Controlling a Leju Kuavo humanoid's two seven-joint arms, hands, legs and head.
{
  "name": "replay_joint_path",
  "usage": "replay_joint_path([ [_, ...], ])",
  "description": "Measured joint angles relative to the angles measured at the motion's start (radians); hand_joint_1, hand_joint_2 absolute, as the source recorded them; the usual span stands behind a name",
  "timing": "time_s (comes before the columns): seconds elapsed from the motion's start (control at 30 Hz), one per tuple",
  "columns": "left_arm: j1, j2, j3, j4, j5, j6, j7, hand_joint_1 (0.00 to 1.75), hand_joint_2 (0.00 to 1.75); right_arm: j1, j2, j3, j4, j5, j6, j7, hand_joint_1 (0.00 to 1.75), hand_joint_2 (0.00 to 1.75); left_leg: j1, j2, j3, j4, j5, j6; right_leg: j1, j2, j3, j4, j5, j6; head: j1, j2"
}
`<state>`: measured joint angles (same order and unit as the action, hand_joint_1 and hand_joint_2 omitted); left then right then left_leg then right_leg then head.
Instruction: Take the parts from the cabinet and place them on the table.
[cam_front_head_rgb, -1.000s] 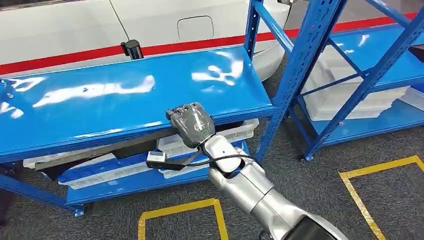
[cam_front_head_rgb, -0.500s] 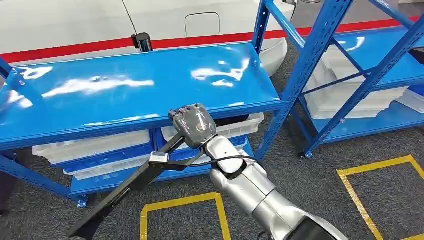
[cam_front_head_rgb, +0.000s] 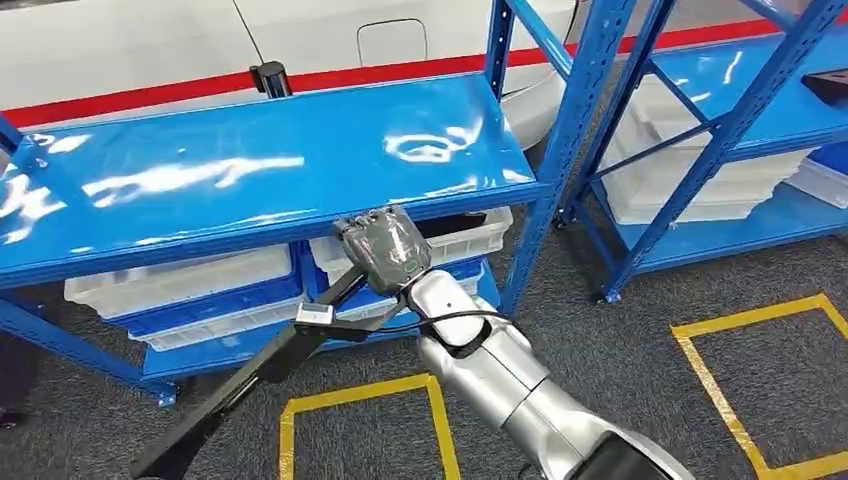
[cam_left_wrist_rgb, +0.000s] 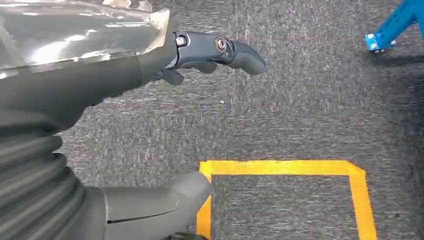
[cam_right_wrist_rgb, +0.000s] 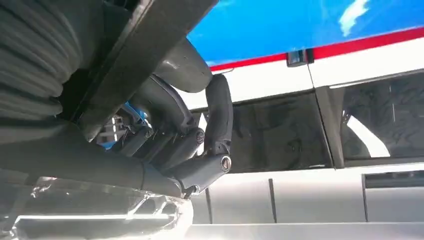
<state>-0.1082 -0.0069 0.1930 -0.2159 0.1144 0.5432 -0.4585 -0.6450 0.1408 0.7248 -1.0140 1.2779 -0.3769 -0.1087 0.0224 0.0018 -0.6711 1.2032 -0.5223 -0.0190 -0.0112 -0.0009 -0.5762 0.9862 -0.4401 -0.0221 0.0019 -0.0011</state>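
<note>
Now 1 right hand (cam_front_head_rgb: 384, 250) grips 1 long black part (cam_front_head_rgb: 240, 395).

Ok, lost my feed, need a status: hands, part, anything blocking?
Right hand grips long black part, out of the blue rack. Left hand open, over floor. Part's low end near floor; nothing blocking.

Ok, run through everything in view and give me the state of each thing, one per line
Right hand: gripping a long black part.
Long black part: held, out of the rack, slanting down toward the floor.
Left hand: open, over the carpet.
White trays: stowed under the blue shelf.
</note>
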Motion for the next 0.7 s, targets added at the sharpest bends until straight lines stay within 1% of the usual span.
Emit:
replay_joint_path([
  [0.03, -0.001, 0.001, 0.000, 0.000, -0.001, 0.000, 0.000, 0.00, 1.75, 0.000, 0.000, 0.000, 0.000, 0.000, 0.000, 0.000, 1.71, 1.75, 0.000, 0.000, 0.063, -0.098, 0.036, 0.005, 0.000, 0.001, -0.001, 0.001, 0.002, 0.003, 0.000, 0.000],
  [0.07, -0.002, 0.002, 0.000, 0.000, -0.003, -0.001, 0.000, 0.00, 1.75, 0.000, 0.001, 0.000, -0.001, 0.000, 0.000, 0.000, 1.71, 1.75, -0.001, -0.002, 0.118, -0.185, 0.055, 0.012, 0.000, 0.000, 0.000, 0.001, 0.004, 0.006, 0.000, 0.000],
  [0.1, -0.005, 0.003, 0.000, 0.000, -0.006, -0.002, 0.000, 0.00, 1.75, -0.001, 0.001, -0.002, -0.001, 0.000, 0.000, 0.000, 1.71, 1.75, -0.007, -0.003, 0.129, -0.208, 0.043, 0.017, 0.010, 0.000, -0.005, 0.001, 0.008, 0.013, 0.000, 0.000],
  [0.13, -0.006, 0.003, 0.000, 0.000, -0.007, -0.002, 0.000, 0.00, 1.75, -0.002, 0.001, -0.002, -0.001, 0.001, 0.000, 0.000, 1.71, 1.75, -0.011, -0.004, 0.124, -0.208, 0.049, 0.024, 0.009, -0.001, -0.008, 0.001, 0.011, 0.017, 0.001, 0.000],
  [0.17, -0.006, 0.003, 0.000, 0.000, -0.008, -0.004, 0.000, 0.00, 1.75, -0.003, 0.001, -0.002, -0.001, 0.001, 0.000, 0.000, 1.71, 1.75, -0.013, -0.004, 0.120, -0.206, 0.052, 0.028, 0.008, -0.001, -0.009, 0.001, 0.015, 0.023, 0.000, 0.000],
  [0.2, -0.006, 0.005, 0.000, 0.000, -0.007, -0.004, 0.002, 0.00, 1.75, -0.002, 0.001, -0.002, -0.001, 0.001, 0.000, 0.000, 1.71, 1.75, -0.015, -0.004, 0.118, -0.206, 0.056, 0.035, 0.006, -0.001, -0.010, -0.003, 0.020, 0.031, 0.000, 0.000],
  [0.23, -0.006, 0.005, 0.000, 0.000, -0.008, -0.004, 0.003, 0.00, 1.75, -0.003, 0.001, -0.002, -0.001, 0.002, 0.000, 0.000, 1.71, 1.75, -0.014, -0.003, 0.117, -0.216, 0.066, 0.045, 0.011, -0.001, -0.013, -0.005, 0.025, 0.039, 0.001, 0.000],
  [0.27, -0.007, 0.003, 0.000, 0.000, -0.008, -0.004, 0.005, 0.00, 1.75, -0.003, -0.001, -0.002, -0.001, 0.001, 0.000, 0.000, 1.71, 1.75, -0.006, 0.004, 0.117, -0.227, 0.078, 0.054, 0.010, -0.001, -0.026, 0.011, 0.010, 0.039, 0.001, 0.000],
  [0.3, -0.009, 0.002, 0.000, 0.000, -0.008, -0.004, 0.006, 0.00, 1.75, -0.004, -0.002, -0.003, -0.001, 0.001, 0.000, 0.000, 1.71, 1.75, -0.008, 0.005, 0.109, -0.229, 0.086, 0.064, 0.011, 0.001, -0.048, 0.059, -0.029, 0.031, 0.003, 0.000],
  [0.33, -0.010, 0.002, 0.000, 0.000, -0.008, -0.004, 0.008, 0.00, 1.75, -0.004, -0.002, -0.003, -0.001, 0.001, 0.000, 0.000, 1.71, 1.75, -0.009, 0.005, 0.101, -0.229, 0.090, 0.067, 0.009, 0.001, -0.081, 0.139, -0.073, 0.025, 0.003, 0.000],
  [0.37, -0.010, 0.002, 0.000, 0.000, -0.007, -0.004, 0.008, 0.00, 1.75, -0.002, -0.003, -0.002, -0.001, 0.002, 0.000, 0.000, 1.71, 1.75, -0.009, 0.006, 0.092, -0.228, 0.096, 0.068, 0.007, 0.001, -0.115, 0.226, -0.113, 0.022, 0.004, 0.000],
  [0.4, -0.009, 0.003, 0.000, 0.000, -0.007, -0.004, 0.008, 0.00, 1.75, 0.001, -0.006, -0.002, -0.001, 0.002, 0.000, 0.000, 1.71, 1.75, -0.010, 0.006, 0.082, -0.227, 0.103, 0.068, 0.005, 0.001, -0.143, 0.305, -0.145, 0.024, 0.003, 0.000],
  [0.43, -0.008, 0.002, 0.000, 0.000, -0.007, -0.004, 0.008, 0.00, 1.75, 0.003, -0.008, -0.003, -0.001, 0.002, 0.000, 0.000, 1.71, 1.75, -0.010, 0.006, 0.073, -0.226, 0.108, 0.067, 0.004, 0.001, -0.149, 0.336, -0.154, 0.031, 0.004, 0.000],
  [0.47, -0.008, 0.002, 0.000, 0.000, -0.007, -0.004, 0.008, 0.00, 1.75, 0.004, -0.011, -0.003, -0.001, 0.003, 0.000, 0.000, 1.71, 1.75, -0.010, 0.006, 0.066, -0.224, 0.113, 0.065, 0.003, 0.001, -0.128, 0.312, -0.146, 0.040, 0.004, 0.000],
  [0.5, -0.007, 0.000, 0.000, 0.000, -0.007, -0.004, 0.008, 0.00, 1.75, 0.003, -0.011, -0.003, -0.001, 0.004, 0.000, 0.000, 1.71, 1.75, -0.010, 0.005, 0.061, -0.222, 0.116, 0.061, 0.001, 0.000, -0.088, 0.254, -0.127, 0.048, 0.004, 0.000],
  [0.53, -0.006, -0.001, 0.000, 0.000, -0.006, -0.004, 0.008, 0.00, 1.75, 0.002, -0.011, -0.004, -0.001, 0.005, -0.001, 0.000, 1.71, 1.75, -0.010, 0.005, 0.056, -0.218, 0.119, 0.057, 0.000, 0.000, -0.013, 0.130, -0.091, 0.057, 0.004, 0.000],
  [0.57, -0.006, -0.002, 0.000, 0.000, -0.006, -0.004, 0.008, 0.00, 1.75, 0.001, -0.011, -0.004, -0.001, 0.005, -0.001, 0.001, 1.71, 1.75, -0.010, 0.005, 0.053, -0.213, 0.121, 0.055, -0.002, 0.000, 0.041, 0.043, -0.069, 0.060, 0.004, 0.000],
  [0.6, -0.007, -0.002, 0.000, 0.000, -0.006, -0.004, 0.007, 0.00, 1.75, 0.000, -0.011, -0.004, -0.003, 0.006, -0.001, 0.001, 1.71, 1.75, -0.017, 0.005, 0.047, -0.206, 0.123, 0.049, 0.003, 0.000, 0.058, -0.001, -0.072, 0.050, 0.002, 0.000],
  [0.63, -0.007, -0.002, 0.000, 0.000, -0.006, -0.004, 0.006, 0.00, 1.75, 0.000, -0.010, -0.005, -0.004, 0.006, -0.001, 0.001, 1.71, 1.75, -0.018, 0.005, 0.044, -0.205, 0.125, 0.045, 0.004, 0.001, 0.059, -0.005, -0.062, 0.046, 0.002, 0.000],
  [0.67, -0.007, -0.002, 0.000, 0.000, -0.006, -0.004, 0.006, 0.00, 1.75, 0.000, -0.011, -0.005, -0.003, 0.006, -0.002, 0.003, 1.71, 1.75, -0.016, 0.005, 0.041, -0.205, 0.131, 0.036, 0.005, 0.003, 0.055, 0.000, -0.058, 0.039, 0.002, 0.000],
  [0.7, -0.005, -0.002, 0.000, 0.000, -0.006, -0.004, 0.006, 0.00, 1.75, 0.000, -0.011, -0.006, -0.003, 0.006, -0.002, 0.003, 1.71, 1.75, -0.012, 0.005, 0.041, -0.209, 0.137, 0.029, 0.009, 0.003, 0.052, 0.003, -0.055, 0.034, 0.002, 0.000],
])
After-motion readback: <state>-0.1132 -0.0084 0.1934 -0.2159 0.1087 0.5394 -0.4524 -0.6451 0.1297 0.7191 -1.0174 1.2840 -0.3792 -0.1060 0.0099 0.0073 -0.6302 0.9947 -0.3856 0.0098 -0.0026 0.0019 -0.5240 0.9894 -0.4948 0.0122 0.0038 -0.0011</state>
